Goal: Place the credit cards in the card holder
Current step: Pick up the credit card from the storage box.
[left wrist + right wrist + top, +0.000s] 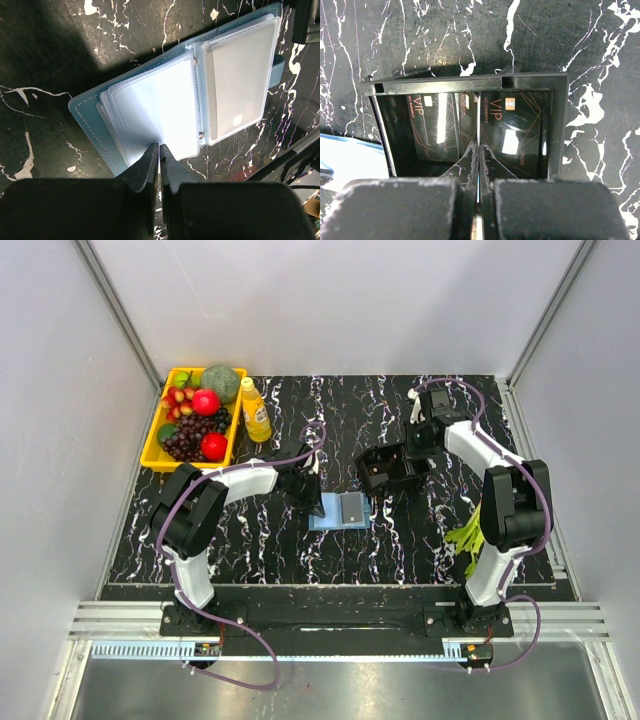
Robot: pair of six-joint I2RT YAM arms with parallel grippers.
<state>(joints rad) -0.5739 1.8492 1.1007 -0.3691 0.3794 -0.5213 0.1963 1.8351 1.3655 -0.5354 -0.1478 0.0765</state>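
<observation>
- We judge the step in hand as picking the next card: one grey card (235, 85) already sits in a right-hand sleeve of the card holder (86, 111), and more dark credit cards (512, 130) lie in the black frame (470, 82).
- The card holder lies open on the worktop (260, 540), between the two arms and just beside the black frame, with its clear sleeves fanned upward.
- The left tool (159, 149) has its fingers pressed together at the near edge of the sleeves. We cannot tell whether a sleeve is caught between them.
- The right tool (479, 148) hangs over the black frame, pressed together on a thin pale line that we read as an edge-on card (479, 120) — though the view is too narrow to be sure.
- The next move, as we see it, calls for lifting that card clear of the frame wall, carrying it across to the holder and lining its short edge up with a free sleeve mouth.
- The left tool would need to keep the sleeves steady — they look floppy and could fold under the card.
</observation>
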